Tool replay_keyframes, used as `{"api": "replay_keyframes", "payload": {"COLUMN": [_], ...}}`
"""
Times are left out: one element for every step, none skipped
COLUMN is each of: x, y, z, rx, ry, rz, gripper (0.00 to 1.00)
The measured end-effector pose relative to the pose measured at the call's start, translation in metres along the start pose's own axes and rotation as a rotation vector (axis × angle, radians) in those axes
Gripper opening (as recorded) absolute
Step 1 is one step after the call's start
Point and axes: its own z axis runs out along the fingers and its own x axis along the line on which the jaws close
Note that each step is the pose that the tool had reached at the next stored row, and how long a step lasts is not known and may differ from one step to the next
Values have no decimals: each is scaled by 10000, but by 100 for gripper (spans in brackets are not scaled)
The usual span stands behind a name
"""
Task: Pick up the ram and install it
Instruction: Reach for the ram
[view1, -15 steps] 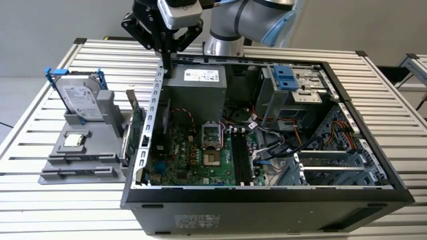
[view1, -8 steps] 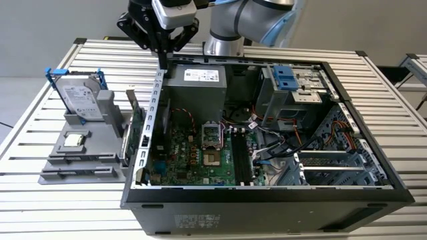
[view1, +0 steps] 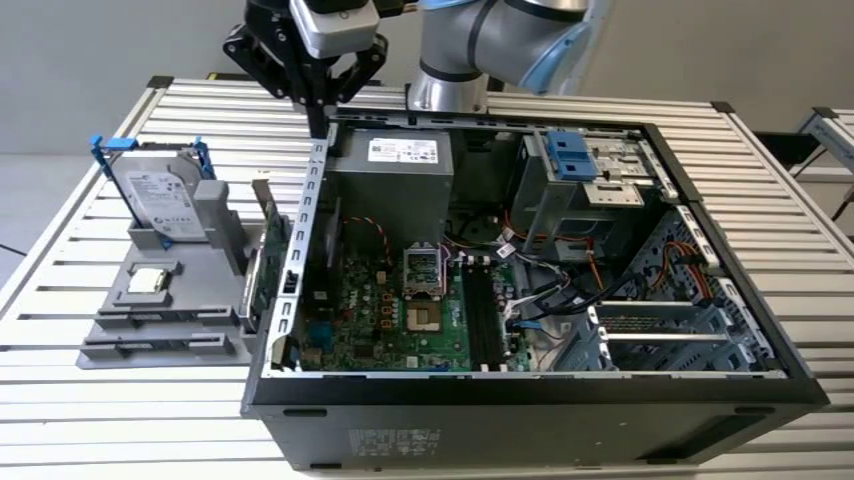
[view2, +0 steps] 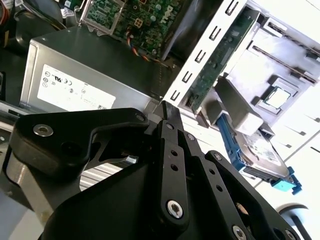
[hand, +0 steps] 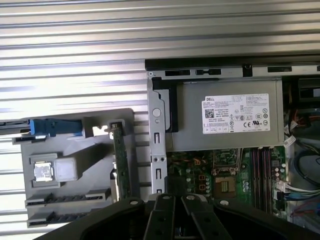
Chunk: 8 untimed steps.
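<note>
The open computer case (view1: 534, 400) lies on its side across the middle of the slatted tabletop (view1: 80, 400), its inside facing up. The claw (view1: 316, 122) hangs over the case's far corner on the exterior view's left, right above the perforated rear wall and just beside the grey power supply (view1: 394, 165). It is clenched: in both wrist views (view2: 167, 112) (hand: 178, 200) the black fingers (view2: 172, 150) press flat together, and I can see no stick between them. As for the ram (view1: 471, 318), I take it to be the long dark strip standing in the memory slots on the green motherboard (view1: 380, 320), just beside the processor socket (view1: 422, 268). From where I stand I cannot tell for sure whether that is the stick or just a bare slot. Near the tabletop's edge on the exterior view's left sits a grey holder (view1: 160, 335), a small gap away from the case. A silver hard drive (view1: 160, 195) in a blue frame stands upright at its far end. A square processor chip (view1: 151, 282) lies flat in its middle, and a green card (view1: 274, 250) stands on edge at its side nearest the case. The holder's two long near slots look plain grey.
</note>
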Motion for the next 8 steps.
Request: {"api": "replay_keyframes", "payload": {"x": [11, 21, 31, 41, 49, 59, 68, 76], "y": [-1, -2, -2, -3, -4, -4, -5, -5], "z": [-1, -1, -1, -1, -1, -2, -2, -2], "rx": [1, 1, 1, 1, 1, 1, 1, 2], "ry": [1, 1, 1, 5, 8, 12, 17, 22], "rz": [-1, -2, -2, -4, -6, -8, -11, -15], "gripper": [0, 0, 0, 0, 0, 0, 0, 0]}}
